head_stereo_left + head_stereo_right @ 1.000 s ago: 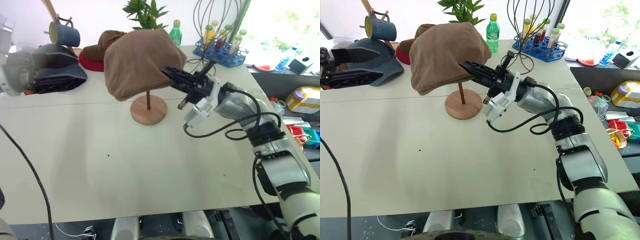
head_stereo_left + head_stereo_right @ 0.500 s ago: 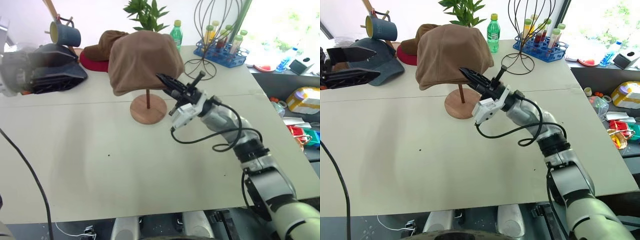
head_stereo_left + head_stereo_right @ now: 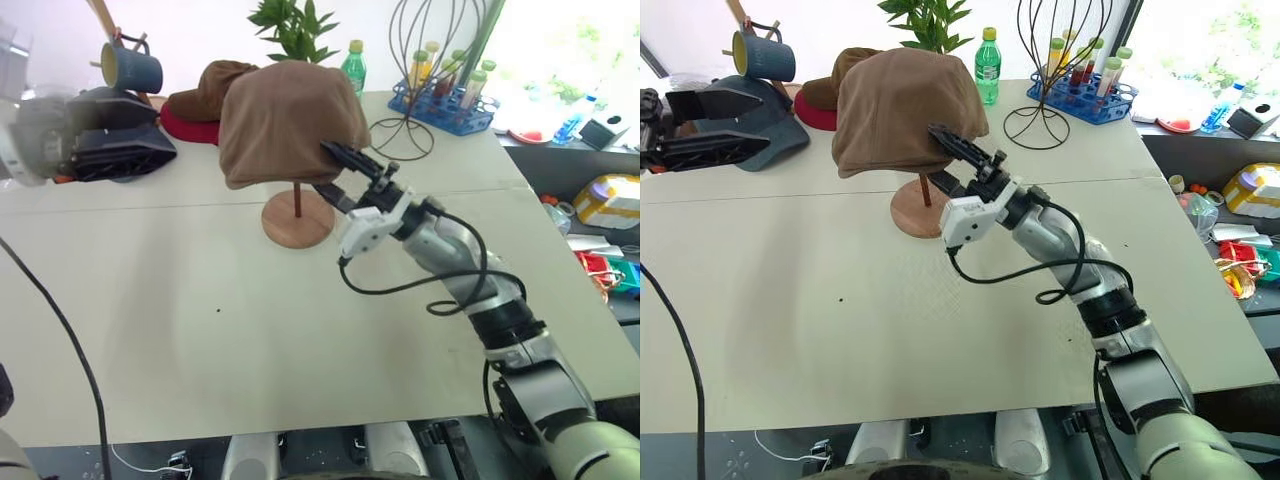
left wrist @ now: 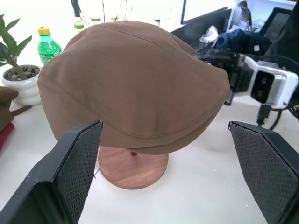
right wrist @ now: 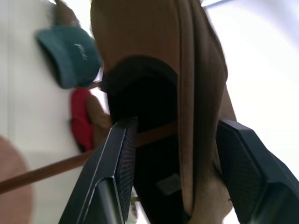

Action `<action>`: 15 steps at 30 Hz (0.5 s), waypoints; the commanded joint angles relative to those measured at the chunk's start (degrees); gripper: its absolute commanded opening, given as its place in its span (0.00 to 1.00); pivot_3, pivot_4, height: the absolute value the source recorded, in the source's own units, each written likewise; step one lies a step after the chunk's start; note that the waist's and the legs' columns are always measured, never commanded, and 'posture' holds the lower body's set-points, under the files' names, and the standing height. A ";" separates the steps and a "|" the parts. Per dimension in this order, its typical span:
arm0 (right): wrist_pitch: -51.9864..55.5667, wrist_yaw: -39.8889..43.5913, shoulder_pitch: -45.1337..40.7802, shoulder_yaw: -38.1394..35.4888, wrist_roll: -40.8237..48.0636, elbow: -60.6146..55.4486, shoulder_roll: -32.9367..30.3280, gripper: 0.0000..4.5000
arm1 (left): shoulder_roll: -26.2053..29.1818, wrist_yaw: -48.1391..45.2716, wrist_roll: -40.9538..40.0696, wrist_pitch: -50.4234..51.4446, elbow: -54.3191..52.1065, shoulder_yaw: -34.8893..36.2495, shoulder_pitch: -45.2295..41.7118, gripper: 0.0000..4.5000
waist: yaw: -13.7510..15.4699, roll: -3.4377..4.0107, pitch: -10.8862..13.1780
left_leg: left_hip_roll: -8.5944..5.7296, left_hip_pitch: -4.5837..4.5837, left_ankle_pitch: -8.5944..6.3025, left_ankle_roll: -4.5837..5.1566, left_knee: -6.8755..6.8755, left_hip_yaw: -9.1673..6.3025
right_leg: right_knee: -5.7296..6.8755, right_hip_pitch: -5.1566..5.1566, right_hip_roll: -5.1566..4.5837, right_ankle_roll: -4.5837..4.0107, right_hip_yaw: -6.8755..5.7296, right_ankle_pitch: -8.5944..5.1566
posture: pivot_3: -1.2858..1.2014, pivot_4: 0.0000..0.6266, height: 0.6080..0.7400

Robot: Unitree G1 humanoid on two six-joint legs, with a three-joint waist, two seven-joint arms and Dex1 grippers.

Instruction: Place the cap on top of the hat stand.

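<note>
The light-brown cap (image 3: 285, 120) rests over the top of the hat stand, hiding its disc. The thin pole (image 3: 297, 201) and round wooden base (image 3: 297, 219) show beneath it on the table. My right gripper (image 3: 336, 172) is open at the cap's near-right edge, one finger above the brim and one under it. In the right wrist view the cap's rim (image 5: 187, 116) hangs between the spread fingers (image 5: 117, 172). My left gripper (image 3: 725, 125) hovers open at the far left, well apart from the cap, pointing toward it. The left wrist view faces the cap (image 4: 135, 84) across its open fingers (image 4: 79, 172).
Behind the stand lie a darker-brown cap (image 3: 205, 85) on a red item (image 3: 185, 127) and a dark blue cap (image 3: 765, 125). A blue mug (image 3: 130, 70), plant (image 3: 290, 25), green bottle (image 3: 351, 65), wire frame (image 3: 420, 60) and blue bottle rack (image 3: 445, 108) line the back edge.
My right gripper went from shut on the cap's brim to open and sank a little. The cap settled lower over the stand. The left gripper kept still.
</note>
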 commanded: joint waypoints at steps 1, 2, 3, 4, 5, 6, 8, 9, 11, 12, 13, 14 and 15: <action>1.68 5.81 4.58 -3.94 8.89 -8.22 -3.89 0.60 | 0.58 -0.50 0.00 -0.92 -0.47 1.11 -0.66 1.00 | 0.13 0.00 0.00 | 0.00 0.00 0.00 0.00 0.00 0.00 | 0.00 0.00 0.00 0.00 0.00 0.00 | 0.52 0.24 1.00; 1.68 7.76 6.60 -5.06 12.10 -10.38 -5.76 0.60 | 0.70 -0.62 -0.08 -0.90 -0.51 1.38 -0.22 1.00 | 0.33 0.00 0.00 | 0.00 0.00 0.00 0.00 0.00 -0.01 | 0.00 0.00 0.00 0.00 0.00 0.00 | 0.52 0.24 1.00; 2.80 10.50 8.78 -6.29 16.82 -13.06 -7.83 0.60 | 0.93 -0.77 -0.16 -0.80 -0.57 1.70 0.29 1.00 | 0.53 0.00 0.00 | 0.00 0.00 0.00 0.00 0.00 0.00 | 0.00 0.00 0.00 0.00 0.00 0.00 | 0.52 0.24 1.00; 3.91 12.44 10.20 -7.06 20.18 -14.96 -9.16 0.60 | 1.10 -0.92 -0.19 -0.77 -0.56 1.93 0.65 1.00 | 0.84 0.00 0.00 | 0.00 0.00 -0.01 0.01 0.01 0.00 | -0.02 0.00 0.00 0.00 0.01 0.00 | 0.52 0.24 1.00; 4.80 14.27 11.23 -7.73 23.29 -16.72 -10.42 0.60 | 1.29 -1.16 -0.19 -0.89 -0.49 2.18 1.04 1.00 | 0.99 -0.01 0.00 | 0.00 0.01 -0.01 0.01 0.01 0.02 | -0.02 0.01 0.00 0.00 0.03 0.00 | 0.52 0.24 1.00; 7.22 16.15 12.12 -9.11 26.51 -18.67 -11.92 0.60 | 1.50 -1.39 -0.22 -1.00 -0.40 2.53 1.51 1.00 | 0.98 -0.01 0.00 | 0.01 0.01 -0.01 0.01 0.01 0.02 | -0.02 0.01 0.00 0.00 0.03 0.00 | 0.52 0.24 1.00; 17.88 23.50 13.23 -12.52 38.54 -22.76 -17.22 0.60 | 2.08 -1.89 -0.34 -1.09 -0.38 3.29 2.45 1.00 | 1.00 0.00 0.01 | 0.03 0.03 -0.01 0.01 0.01 0.02 | 0.00 0.01 0.02 -0.01 0.03 0.00 | 0.52 0.24 1.00; 25.03 27.10 12.87 -14.38 45.31 -24.10 -20.07 0.60 | 2.51 -2.29 -0.35 -1.16 -0.52 3.60 2.97 1.00 | 1.10 0.00 0.01 | 0.04 0.04 -0.01 0.01 0.01 0.01 | 0.00 0.01 0.02 -0.02 0.03 0.00 | 0.52 0.24 1.00; 39.21 32.15 10.47 -17.79 58.51 -25.13 -25.17 0.60 | 3.41 -3.08 -0.35 -1.25 -0.93 4.05 3.91 1.00 | 1.26 -0.02 0.02 | 0.05 0.04 -0.01 0.02 0.03 0.00 | -0.01 0.04 0.02 -0.04 0.03 -0.01 | 0.52 0.24 1.00; 47.87 34.94 7.30 -19.87 67.24 -24.11 -28.31 0.60 | 4.25 -3.86 -0.26 -1.47 -1.12 4.41 4.76 1.00 | 1.24 -0.02 0.02 | 0.06 0.04 -0.02 0.04 0.04 0.01 | -0.04 0.05 0.02 -0.09 0.03 -0.02 | 0.52 0.24 1.00; 56.78 38.57 3.16 -21.48 75.52 -21.99 -31.91 0.60 | 5.33 -4.94 -0.18 -1.83 -1.28 4.92 5.82 1.00 | 1.14 0.02 0.05 | 0.06 0.04 -0.03 0.05 0.06 0.01 | -0.05 0.06 0.02 -0.18 0.03 -0.05 | 0.52 0.24 1.00; 64.19 42.68 -0.23 -22.15 81.25 -19.98 -35.44 0.60 | 6.26 -5.82 -0.01 -2.25 -1.31 5.31 6.76 1.00 | 1.14 0.12 0.11 | 0.09 0.03 -0.03 0.05 0.06 0.04 | -0.06 0.02 0.02 -0.29 0.05 -0.04 | 0.52 0.24 1.00; 68.46 46.92 -2.73 -22.28 84.10 -18.38 -38.25 0.60 | 7.07 -6.50 0.18 -2.73 -1.23 5.63 7.50 1.00 | 1.24 0.14 0.13 | 0.12 0.03 -0.03 0.06 0.03 0.07 | -0.10 -0.01 0.01 -0.35 0.06 -0.02 | 0.52 0.24 1.00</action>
